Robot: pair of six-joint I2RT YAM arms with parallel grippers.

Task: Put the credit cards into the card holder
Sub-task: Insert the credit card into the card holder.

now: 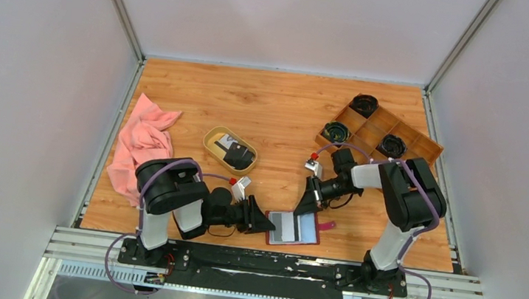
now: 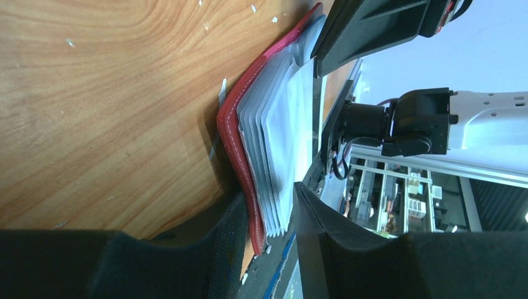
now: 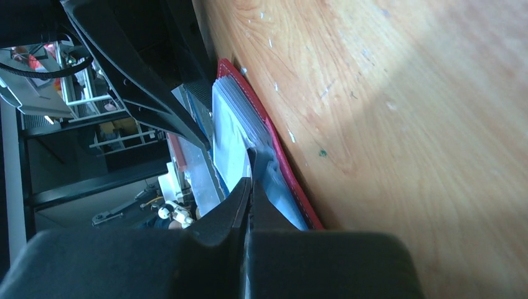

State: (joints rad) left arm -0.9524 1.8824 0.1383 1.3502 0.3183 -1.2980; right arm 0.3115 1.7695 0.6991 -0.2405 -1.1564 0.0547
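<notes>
Wood-grain tabletop, white walls. My left gripper (image 2: 268, 215) sits half open, its black fingers straddling the stitched red leather edge of the card holder (image 1: 294, 228), which lies open at the near table edge. Whether it pinches, I cannot tell. The right gripper (image 3: 250, 187) is fully closed, tips pinching a white card over the open holder. The other credit cards (image 1: 235, 154), black and white, lie in the oval tan dish (image 1: 208, 138), well apart from the holder, with a pink cloth (image 1: 139, 147) to the left.

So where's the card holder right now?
In the top view, the card holder lies open at the near edge of the table, centre. Its left edge sits inside the left gripper, with the right gripper at its far side.
</notes>
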